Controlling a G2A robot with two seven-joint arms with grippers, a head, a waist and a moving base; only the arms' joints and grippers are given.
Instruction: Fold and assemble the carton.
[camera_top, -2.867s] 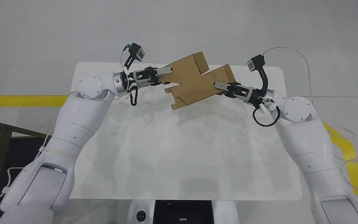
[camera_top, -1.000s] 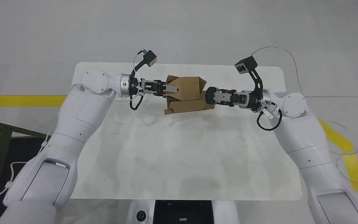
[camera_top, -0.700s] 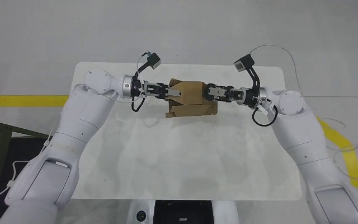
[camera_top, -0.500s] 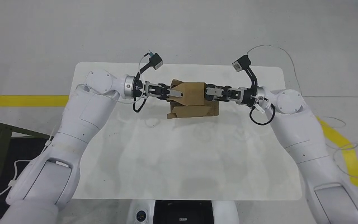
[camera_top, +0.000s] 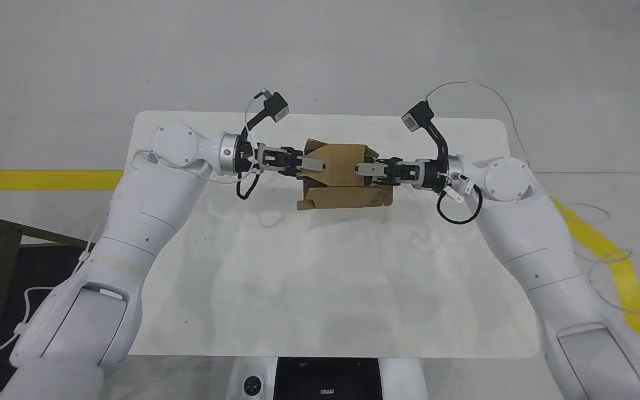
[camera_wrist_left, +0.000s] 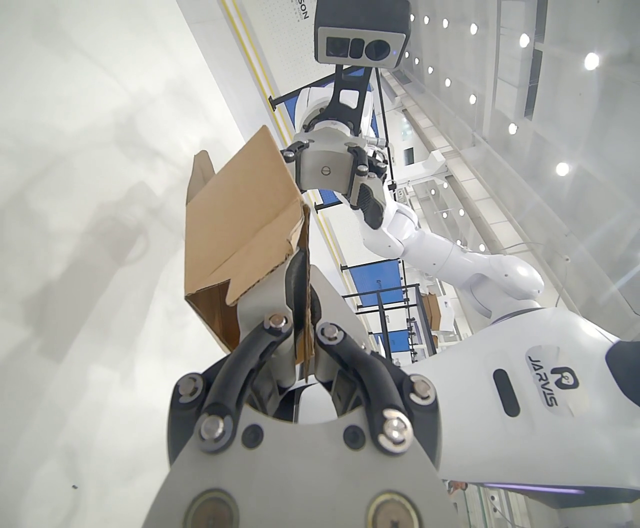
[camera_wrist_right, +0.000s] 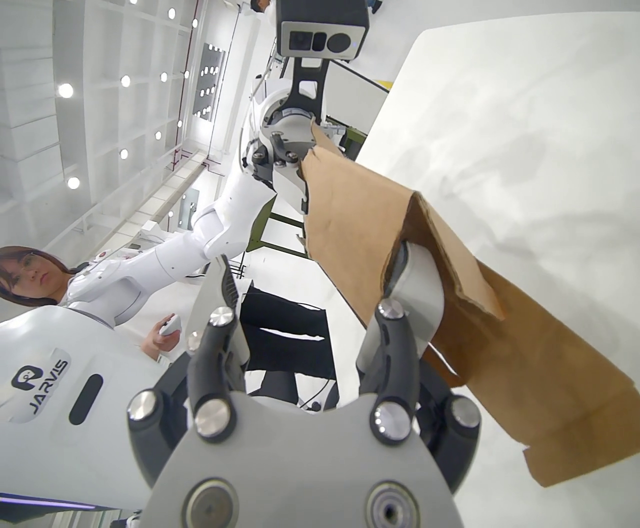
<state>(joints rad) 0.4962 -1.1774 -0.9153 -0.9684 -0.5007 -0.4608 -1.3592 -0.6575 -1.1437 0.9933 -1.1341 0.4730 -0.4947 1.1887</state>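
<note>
Carton (camera_top: 345, 175): it is held between the 2 arms over the far middle of the table (camera_top: 330, 300), and is partly opened into a sleeve with loose flaps at its ends.
Left gripper (camera_wrist_left: 300, 280): it is set at the carton's left end, and its jaws are clamped on the edge of 1 cardboard wall.
Right gripper (camera_wrist_right: 320, 280): it is set at the carton's right end with its jaws apart. 1 finger is tucked under a folded panel and touches it, while the other finger is clear of the cardboard.
Step in hand: this is judged to be the opening and squaring of the sleeve, with the flaps not yet folded in.
Doing it well: the left clamp is best kept firm as an anchor. The panel is best pressed outward by the inserted right finger along its crease, slowly, so that the wall is neither buckled nor torn at the notch. The 2 wrists are best kept in line so the sleeve is not twisted.
Risk: the thin wall may be pulled out of the left clamp if it is pushed too hard.
Hidden: the carton's underside and inside cannot be seen. Its near lower edge is clear of the table.
</note>
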